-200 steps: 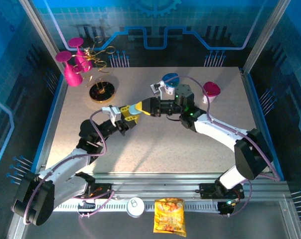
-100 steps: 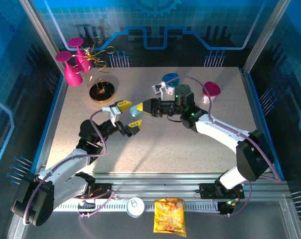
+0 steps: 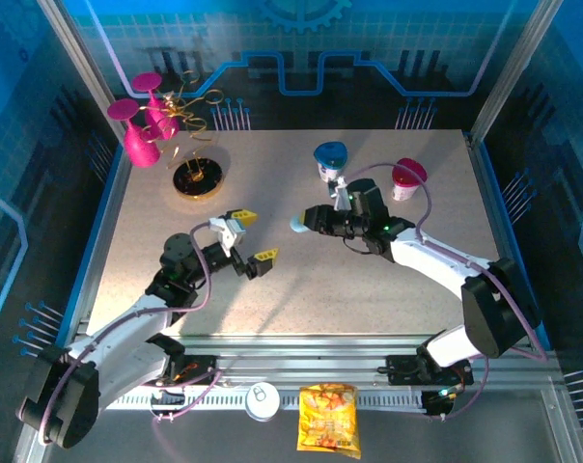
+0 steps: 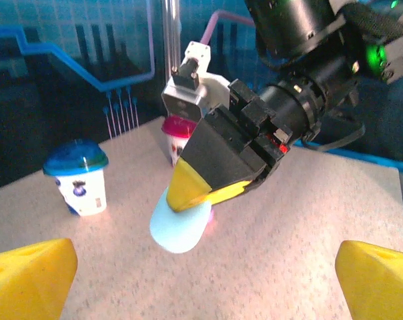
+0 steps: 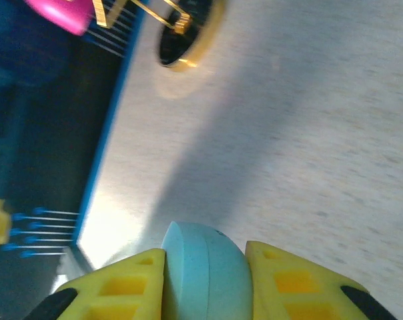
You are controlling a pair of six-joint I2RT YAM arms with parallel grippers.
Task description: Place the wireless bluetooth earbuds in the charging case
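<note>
While the right claw point(image 3: 303, 224) pinches the pale blue case point(image 5: 205, 267) mid-frame, the left claw point(image 3: 254, 237) hangs wide open with nothing in it. No loose buds in view and the case looks shut, so basically only setting it down is left.

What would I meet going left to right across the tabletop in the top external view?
Pink goblets → black round dish with gold rim → open left gripper → pale blue pill-shaped case → white cup with blue lid → white cup with pink lid.
</note>
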